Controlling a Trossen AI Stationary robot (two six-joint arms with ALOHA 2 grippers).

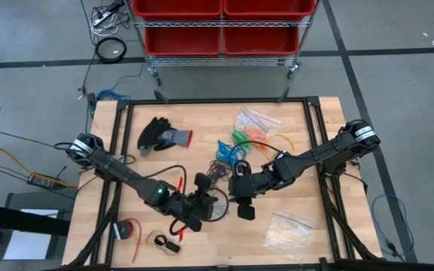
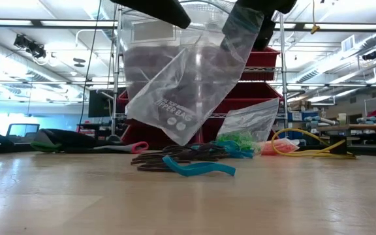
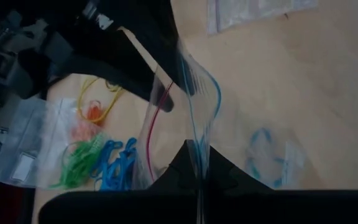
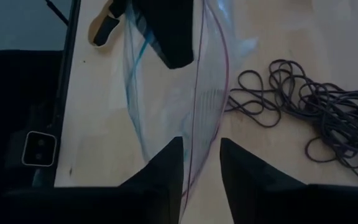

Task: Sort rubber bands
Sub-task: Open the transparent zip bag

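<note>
While the left gripper holds a bag, black rubber bands [image 4: 316,112] lie flat.

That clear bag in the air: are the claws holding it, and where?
Only the left claw holds the clear zipper bag, by its top edge; the right claw's fingers are still apart, either side of the rim.

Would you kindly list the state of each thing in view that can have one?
zipper bag: held up off the table, hanging from the left gripper, mouth parted.
left gripper: shut on the bag's rim.
right gripper: fingers either side of the bag's rim.
black rubber bands: loose tangled pile on the table.
glove: lying flat, unworn.
</note>
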